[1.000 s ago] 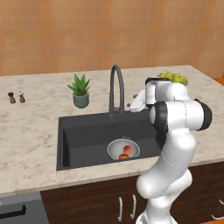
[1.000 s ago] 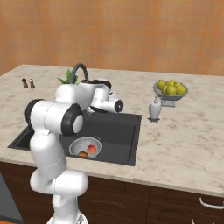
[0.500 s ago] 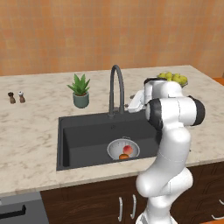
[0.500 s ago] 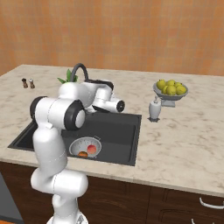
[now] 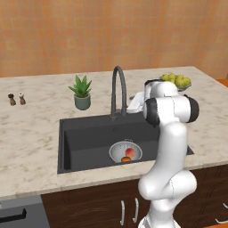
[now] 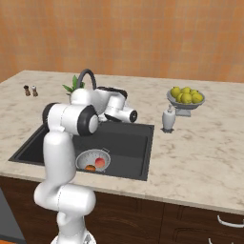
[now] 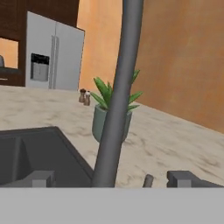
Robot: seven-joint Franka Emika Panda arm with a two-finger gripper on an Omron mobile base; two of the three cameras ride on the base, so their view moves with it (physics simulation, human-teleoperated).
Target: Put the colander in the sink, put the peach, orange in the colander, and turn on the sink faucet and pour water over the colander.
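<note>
Peach (image 5: pixel 130 152) and orange (image 5: pixel 126 159) sit in colander (image 5: pixel 116 149).

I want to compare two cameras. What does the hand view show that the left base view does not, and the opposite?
Hand view alone: a grey refrigerator far behind the counter. Left base view alone: the colander in the sink, holding the peach and the orange, and the bowl of yellow-green fruit. Both share the sink faucet, the potted plant and the two small shakers.

the sink faucet (image 7: pixel 118 92) runs off the top of the hand view, hiding part of the plant pot (image 7: pixel 101 124), and its lever (image 7: pixel 148 180) shows only a stub
</note>
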